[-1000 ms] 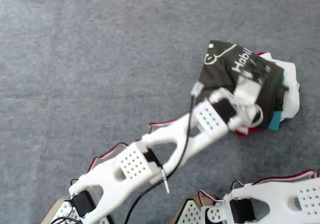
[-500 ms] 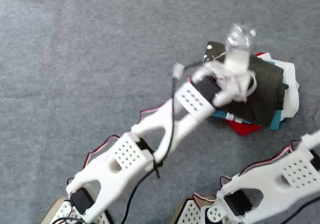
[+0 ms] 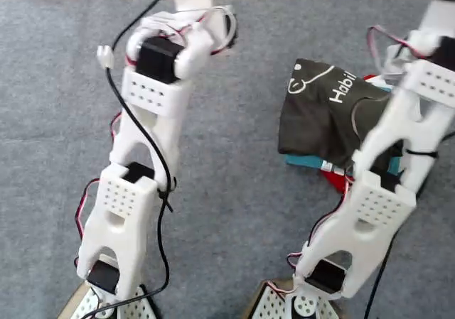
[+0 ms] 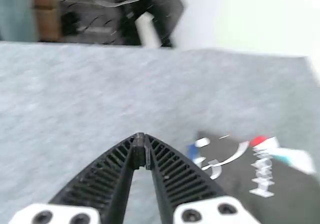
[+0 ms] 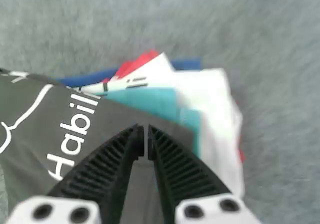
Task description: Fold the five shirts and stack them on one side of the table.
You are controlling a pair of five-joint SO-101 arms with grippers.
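A stack of folded shirts lies on the right side of the grey table (image 3: pixel 234 212). A dark shirt (image 3: pixel 327 113) with white print tops it, with teal (image 3: pixel 313 164), red and white layers under it. The same dark shirt (image 5: pixel 75 134) spreads below my right gripper (image 5: pixel 143 131), which is shut and hovers over the stack with nothing in it; teal (image 5: pixel 150 100), white (image 5: pixel 215 114) and red edges stick out beside it. My left gripper (image 4: pixel 140 146) is shut and empty, raised over the far middle of the table, with the dark shirt (image 4: pixel 250 179) off to one side.
The left arm (image 3: pixel 149 120) stands tall over the left half of the table. The right arm (image 3: pixel 384 177) rises along the stack's right side. Dark furniture (image 4: pixel 125 14) stands beyond the table's far edge. Bare grey cloth covers the left and middle.
The left arm has lifted off the stack and swung up and left to the far edge. The right arm has risen from the near right corner to over the stack.
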